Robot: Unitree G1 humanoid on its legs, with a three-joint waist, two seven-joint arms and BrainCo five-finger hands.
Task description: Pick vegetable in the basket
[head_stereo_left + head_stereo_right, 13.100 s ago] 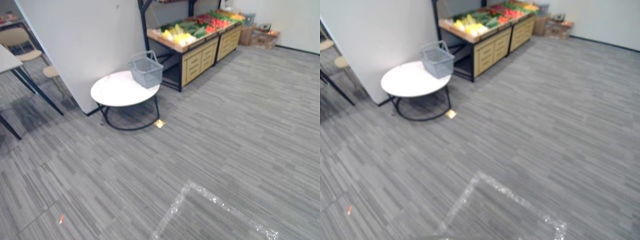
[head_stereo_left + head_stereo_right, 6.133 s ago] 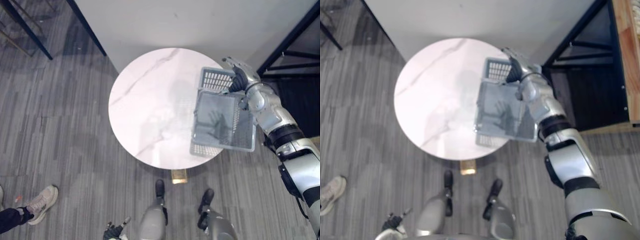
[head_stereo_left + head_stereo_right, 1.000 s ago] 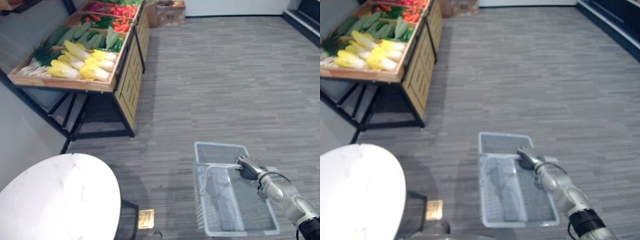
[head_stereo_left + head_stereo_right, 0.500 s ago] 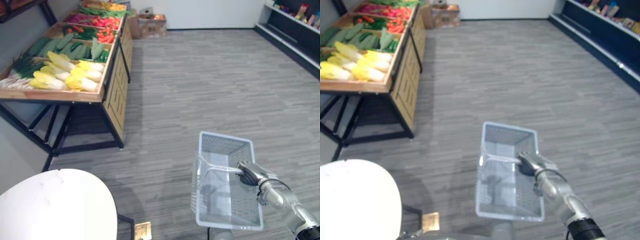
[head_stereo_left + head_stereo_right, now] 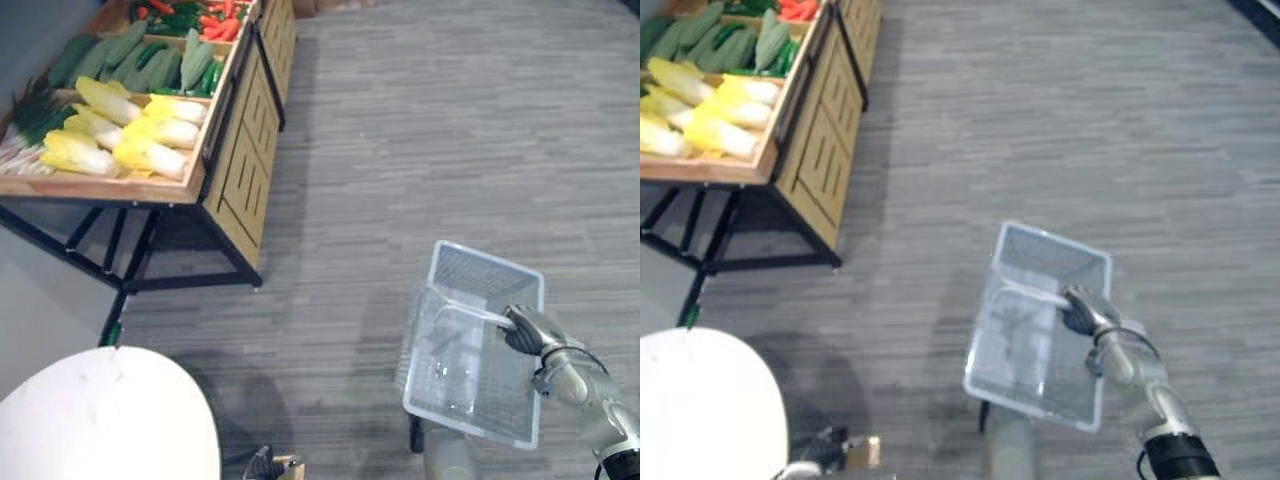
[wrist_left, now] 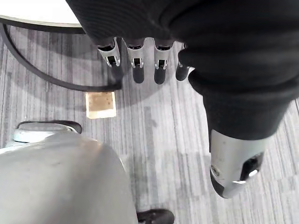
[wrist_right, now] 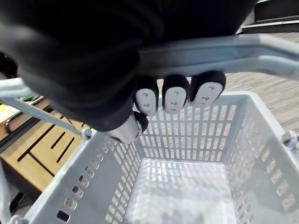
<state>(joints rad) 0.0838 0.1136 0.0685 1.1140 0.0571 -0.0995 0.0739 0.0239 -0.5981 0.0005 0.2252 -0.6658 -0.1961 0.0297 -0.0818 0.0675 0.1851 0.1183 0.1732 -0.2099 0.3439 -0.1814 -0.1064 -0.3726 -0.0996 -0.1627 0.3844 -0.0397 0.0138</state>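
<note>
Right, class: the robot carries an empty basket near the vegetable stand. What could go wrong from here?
1. The basket hangs by its handle from the right robot hand alone; it may swing or slip while walking.
2. The vegetable stand lies to the left; the basket could knock its corner.
The left robot hand hangs open.

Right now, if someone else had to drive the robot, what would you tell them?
The right hand is shut on the handle of the grey basket, held over the floor.
The left hand is open and holds nothing, hanging by the round white table.
The basket is empty. The vegetables lie on the wooden stand, ahead to the left.
Done: basket in hand.
Left: get to the stand, pick a vegetable, put it in the basket.
</note>
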